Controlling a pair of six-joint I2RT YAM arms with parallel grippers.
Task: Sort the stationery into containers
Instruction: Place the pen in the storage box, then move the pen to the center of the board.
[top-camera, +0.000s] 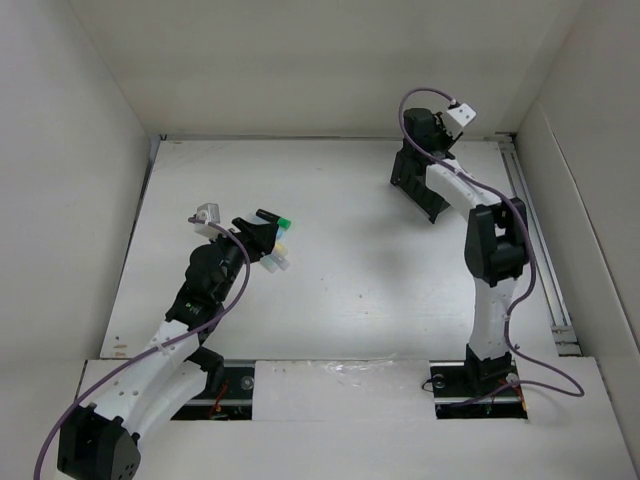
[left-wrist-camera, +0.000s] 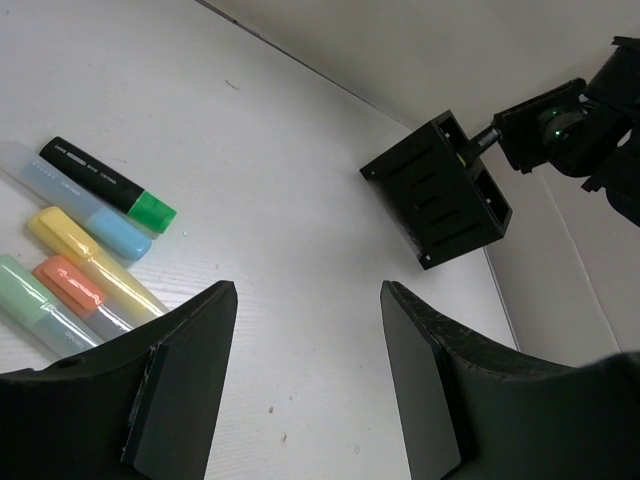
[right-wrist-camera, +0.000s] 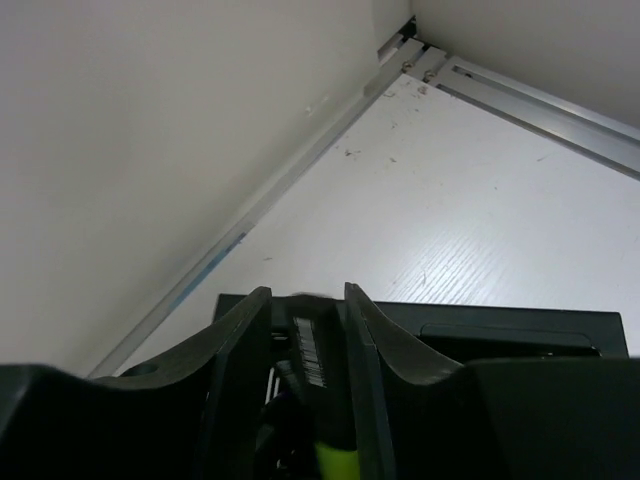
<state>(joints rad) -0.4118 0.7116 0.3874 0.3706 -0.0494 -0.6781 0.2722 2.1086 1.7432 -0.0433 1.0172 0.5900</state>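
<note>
- Five highlighter markers (left-wrist-camera: 90, 250) lie side by side on the desk (top-camera: 370, 290), at the left of the left wrist view and all slanting the same way.
- From the top of that row down, they are a black marker with a green cap (left-wrist-camera: 108, 183), a pale blue marker (left-wrist-camera: 90, 212), a yellow marker (left-wrist-camera: 92, 258), an orange marker (left-wrist-camera: 72, 284) and a pale green marker (left-wrist-camera: 35, 300).
- Neighbouring markers in the row lie close together or touching.
- The left end effector (left-wrist-camera: 305, 292) fills the bottom of the same view, with its fingers (left-wrist-camera: 185, 375) spread wide apart and holding nothing.
- The row of markers lies outside that gap, up and to the left of the left-hand finger, near it but not touching.
- In the top view the markers sit just past the tip of the left end effector, left of centre in the frame.
- The organizer (left-wrist-camera: 440, 195) stands at the upper right of the left wrist view, well apart from the row and close to the back wall.
- The right end effector (right-wrist-camera: 306, 300) is clamped on a black-bodied marker (right-wrist-camera: 312, 350) that has a barcode label and a yellow-green end.
- It holds that marker directly over the organizer's dark rim, at the bottom centre of the right wrist view.
- Whether the marker's end already sits inside a compartment cannot be told.
</note>
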